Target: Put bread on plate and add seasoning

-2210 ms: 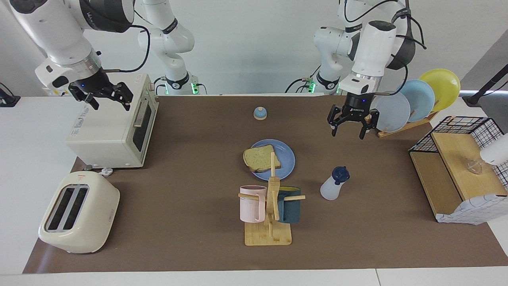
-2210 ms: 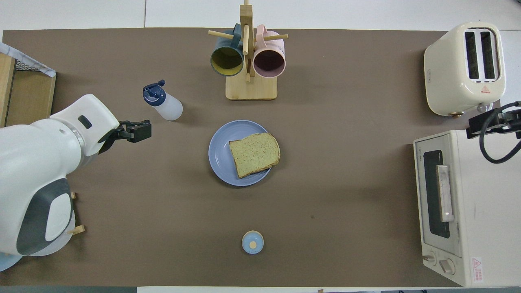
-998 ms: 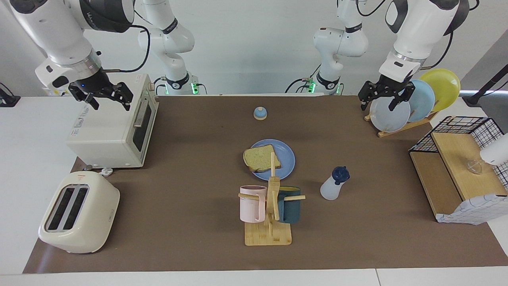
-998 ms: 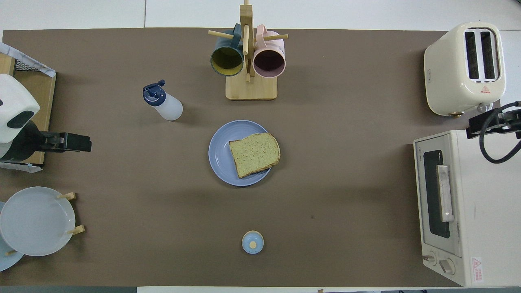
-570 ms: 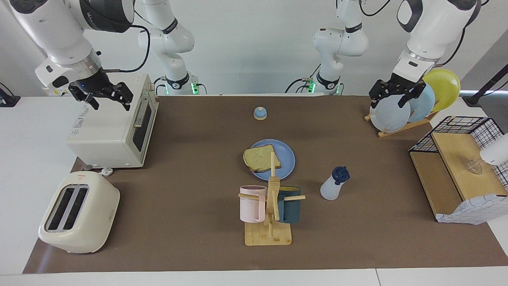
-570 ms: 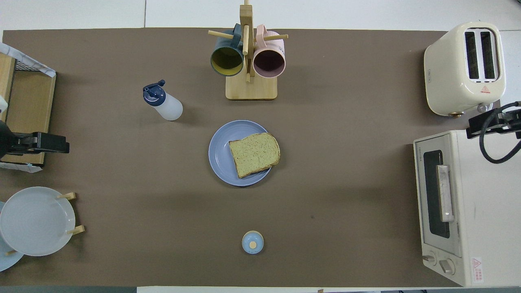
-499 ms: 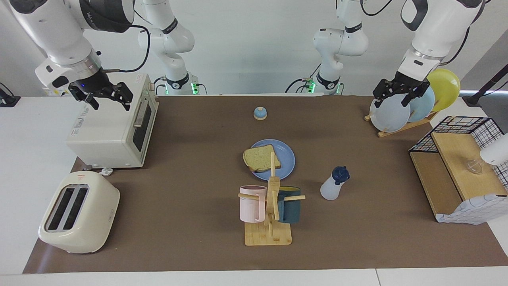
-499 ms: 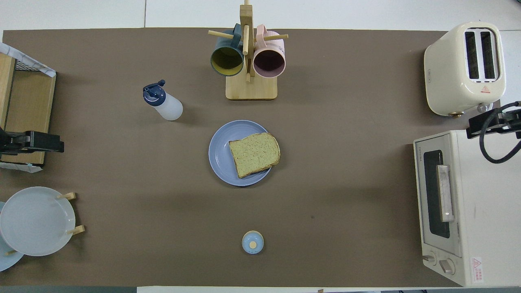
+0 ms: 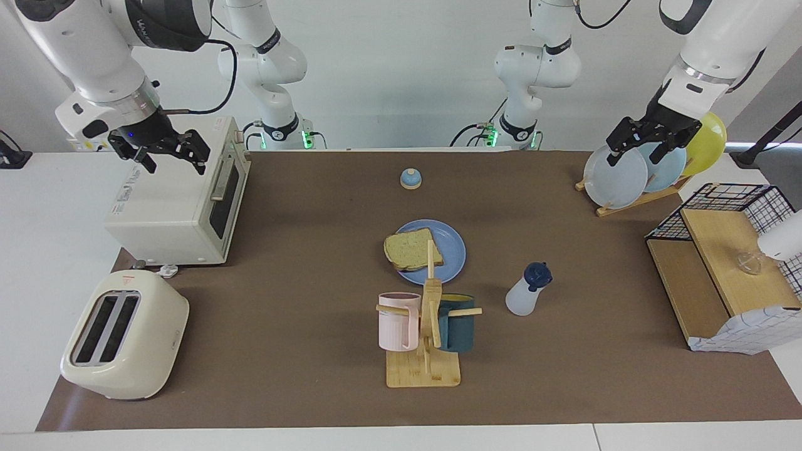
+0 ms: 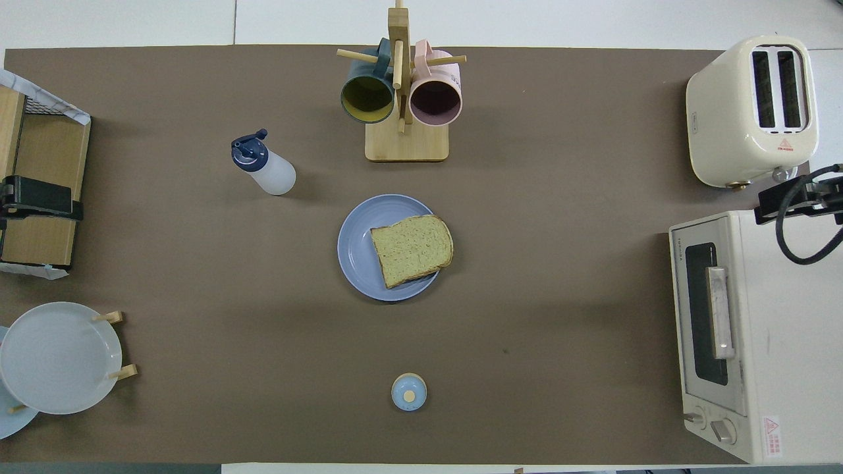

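The bread [image 9: 410, 248] [image 10: 411, 249] lies flat on the blue plate [image 9: 450, 245] [image 10: 354, 253] in the middle of the table, its crust overhanging the rim toward the right arm's end. The seasoning bottle [image 9: 525, 292] [image 10: 265, 168], translucent white with a navy cap, stands upright beside the plate toward the left arm's end. My left gripper [image 9: 652, 138] [image 10: 58, 199] hangs open and empty, high near the wire-and-wood shelf. My right gripper [image 9: 160, 150] [image 10: 774, 204] waits open and empty above the toaster oven.
A toaster oven [image 9: 175, 200] and a cream toaster [image 9: 124, 335] stand at the right arm's end. A mug tree [image 9: 426, 332] with two mugs stands farther out than the plate. A small bell [image 9: 410, 179] sits near the robots. A plate rack [image 9: 645, 164] and wire-and-wood shelf [image 9: 720, 269] fill the left arm's end.
My left gripper has lifted and drawn away from the table's middle, out toward the wire-and-wood shelf at its own end. The right arm, bread, plate and bottle have not moved.
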### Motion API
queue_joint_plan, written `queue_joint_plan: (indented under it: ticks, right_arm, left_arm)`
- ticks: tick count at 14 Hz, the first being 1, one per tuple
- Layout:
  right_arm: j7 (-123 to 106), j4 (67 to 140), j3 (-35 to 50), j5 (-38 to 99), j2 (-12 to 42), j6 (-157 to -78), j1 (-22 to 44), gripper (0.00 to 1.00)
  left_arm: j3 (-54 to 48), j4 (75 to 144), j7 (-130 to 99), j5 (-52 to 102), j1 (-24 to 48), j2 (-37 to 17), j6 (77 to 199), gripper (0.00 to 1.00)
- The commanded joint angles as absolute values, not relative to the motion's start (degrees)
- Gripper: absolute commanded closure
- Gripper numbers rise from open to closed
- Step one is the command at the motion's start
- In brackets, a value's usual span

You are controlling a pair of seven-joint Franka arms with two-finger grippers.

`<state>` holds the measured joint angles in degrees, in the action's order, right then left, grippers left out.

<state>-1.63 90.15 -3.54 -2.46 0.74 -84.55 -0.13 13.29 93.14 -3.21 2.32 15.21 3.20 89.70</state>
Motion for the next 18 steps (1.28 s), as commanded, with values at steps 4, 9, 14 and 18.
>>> queue_joint_plan:
  ticks: [4, 9, 14, 18]
  right_arm:
    - [-2.8, 91.0, -3.5, -2.5, 0.0, -85.1, -0.4, 0.0]
    - [-2.8, 91.0, -3.5, -2.5, 0.0, -85.1, -0.4, 0.0]
    - [-2.8, 91.0, -3.4, -2.5, 0.0, -85.1, -0.4, 0.0]
    - [-2.8, 91.0, -3.4, -2.5, 0.0, -85.1, -0.4, 0.0]
  left_arm:
    - [1.2, 95.1, -2.4, 3.7, 3.4, -0.6, 92.8, 0.0]
    - [1.2, 90.4, -0.7, -0.5, 2.7, -1.3, 84.9, 0.0]
    - [0.9, 88.2, -0.7, 0.5, 3.2, -1.1, 84.8, 0.0]
    - [0.9, 88.2, -0.6, 0.9, 2.7, -1.2, 84.9, 0.0]
